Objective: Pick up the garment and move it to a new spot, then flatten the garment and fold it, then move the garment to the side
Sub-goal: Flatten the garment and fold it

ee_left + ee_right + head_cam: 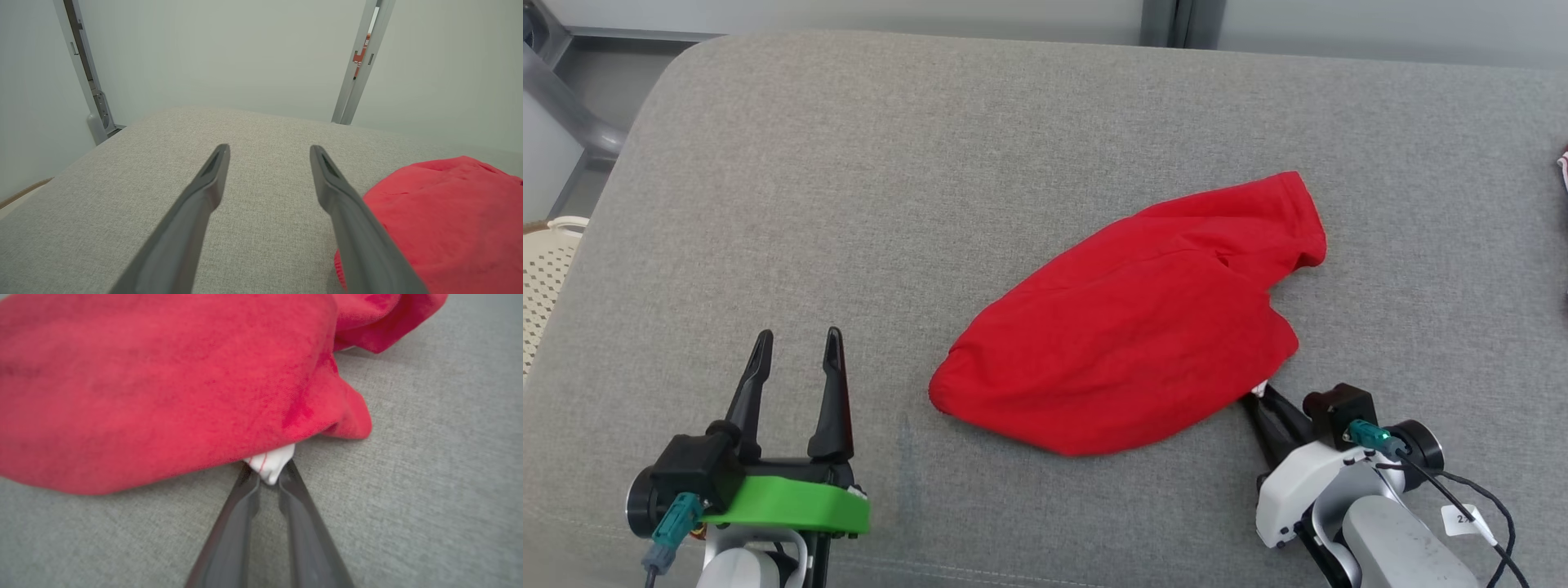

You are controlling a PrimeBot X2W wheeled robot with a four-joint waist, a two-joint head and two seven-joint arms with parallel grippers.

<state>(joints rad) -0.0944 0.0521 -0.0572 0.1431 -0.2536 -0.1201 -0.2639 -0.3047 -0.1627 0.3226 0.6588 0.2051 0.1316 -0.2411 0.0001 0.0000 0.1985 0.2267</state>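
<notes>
While the left gripper (798, 336) rests at the near left of the grey cushion (849, 180) with its jaws spread wide and nothing between them, the red garment (1131, 327) lies in a loose crumpled heap right of the middle, one hemmed opening pointing to the far right. The right gripper (1260, 394) sits low at the garment's near right edge, its jaws drawn almost together and pinching a white bit of the garment that pokes out from under the red cloth. The left gripper is apart from the garment, off its near left end.
</notes>
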